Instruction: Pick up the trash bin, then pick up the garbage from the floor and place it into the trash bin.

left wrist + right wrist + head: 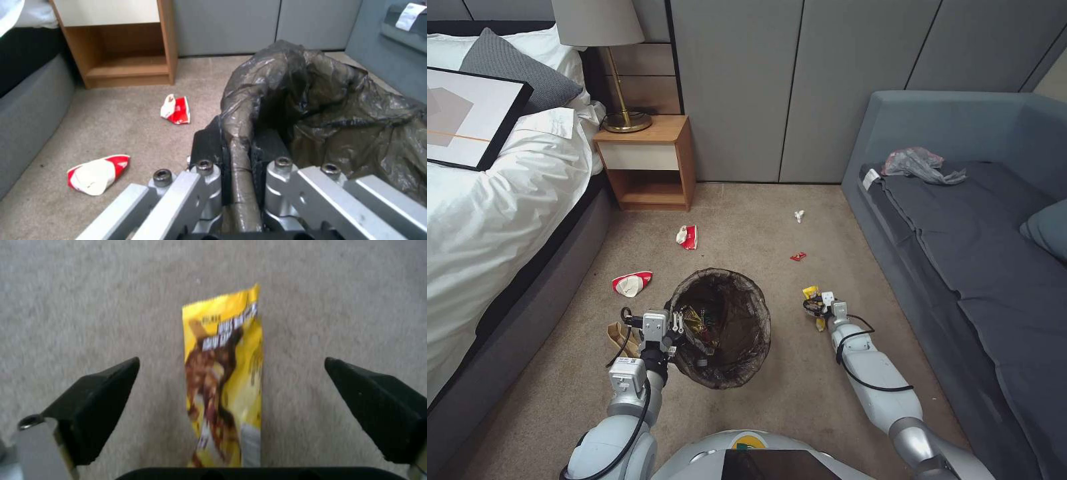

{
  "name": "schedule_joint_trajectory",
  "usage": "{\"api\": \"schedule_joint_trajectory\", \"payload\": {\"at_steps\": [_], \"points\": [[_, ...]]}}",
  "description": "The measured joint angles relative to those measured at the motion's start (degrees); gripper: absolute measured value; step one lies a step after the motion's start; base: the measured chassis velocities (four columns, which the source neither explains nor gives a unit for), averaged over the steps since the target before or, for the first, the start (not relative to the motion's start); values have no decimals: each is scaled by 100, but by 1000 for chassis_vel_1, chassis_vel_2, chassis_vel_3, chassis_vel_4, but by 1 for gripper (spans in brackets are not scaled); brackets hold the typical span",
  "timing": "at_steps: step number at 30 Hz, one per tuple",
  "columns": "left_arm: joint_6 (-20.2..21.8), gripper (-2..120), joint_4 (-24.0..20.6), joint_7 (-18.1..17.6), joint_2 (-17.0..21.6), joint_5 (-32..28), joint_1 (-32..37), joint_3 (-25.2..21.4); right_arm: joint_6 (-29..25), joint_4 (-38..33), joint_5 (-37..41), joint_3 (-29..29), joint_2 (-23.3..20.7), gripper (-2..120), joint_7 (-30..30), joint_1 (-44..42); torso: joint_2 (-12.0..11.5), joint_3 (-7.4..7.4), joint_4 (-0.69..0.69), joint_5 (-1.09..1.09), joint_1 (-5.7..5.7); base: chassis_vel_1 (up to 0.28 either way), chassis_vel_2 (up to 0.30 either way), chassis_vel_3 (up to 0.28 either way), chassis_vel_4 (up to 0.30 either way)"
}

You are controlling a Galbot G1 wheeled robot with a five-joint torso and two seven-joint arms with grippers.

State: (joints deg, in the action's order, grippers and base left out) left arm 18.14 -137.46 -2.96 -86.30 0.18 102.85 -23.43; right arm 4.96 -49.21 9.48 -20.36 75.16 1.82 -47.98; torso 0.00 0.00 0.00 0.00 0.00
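Left hand is clamped on the bin rim, holding it over the floor. Right hand is spread wide, straddling a yellow wrapper lying right of the bin. Step judged: litter pickup. Next move: lower and close on the wrapper.

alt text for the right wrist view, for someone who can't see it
The right gripper is open above beige carpet, its two black fingertips spread either side of a yellow snack wrapper lying flat on the floor. The wrapper runs lengthwise between the fingertips, touching neither.
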Motion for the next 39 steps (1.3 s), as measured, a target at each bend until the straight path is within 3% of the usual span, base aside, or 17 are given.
{"api": "schedule_joint_trajectory", "payload": {"at_steps": [8, 10, 12, 18, 22, 23, 27, 39], "points": [[-16, 7, 0, -2, -2, 3, 15, -2, -124, 231, -81, -76, 16, 71, 46, -13, 0, 0, 0, 0, 0, 0, 0, 0, 0], [-22, 7, -1, -2, -6, 8, 19, 5, -186, 341, -100, -109, 22, 58, 78, -7, 0, 0, 0, 0, 0, 0, 0, 0, 0], [-22, 7, 0, -2, -6, 8, 20, 6, -188, 346, -101, -111, 22, 58, 79, -6, 0, 0, 0, 0, 0, 0, 0, 0, 0], [-37, 7, -1, -3, -8, 20, 58, 10, -315, 608, -122, -189, 41, 28, 150, 61, 0, 0, 0, 0, 0, 0, 0, 0, 0], [-39, 7, -2, -3, -8, 23, 66, 10, -333, 640, -124, -198, 41, 22, 169, 67, 1, 0, 1, 0, 0, 0, 0, 0, 0], [-39, 7, -3, -3, -9, 25, 69, 10, -350, 663, -125, -204, 42, 12, 186, 70, 1, 0, 1, 0, 0, 0, 0, 0, 0], [-40, 7, -5, -3, -15, 31, 69, 17, -375, 686, -127, -210, 42, 0, 201, 72, 1, 0, 2, 1, 0, 0, 0, 0, 0], [-40, 7, -5, -1, -14, 37, 51, 23, -386, 452, -127, -202, -11, 0, 146, 29, 0, 0, -1, -1, 0, 0, 0, 0, 0]]}}
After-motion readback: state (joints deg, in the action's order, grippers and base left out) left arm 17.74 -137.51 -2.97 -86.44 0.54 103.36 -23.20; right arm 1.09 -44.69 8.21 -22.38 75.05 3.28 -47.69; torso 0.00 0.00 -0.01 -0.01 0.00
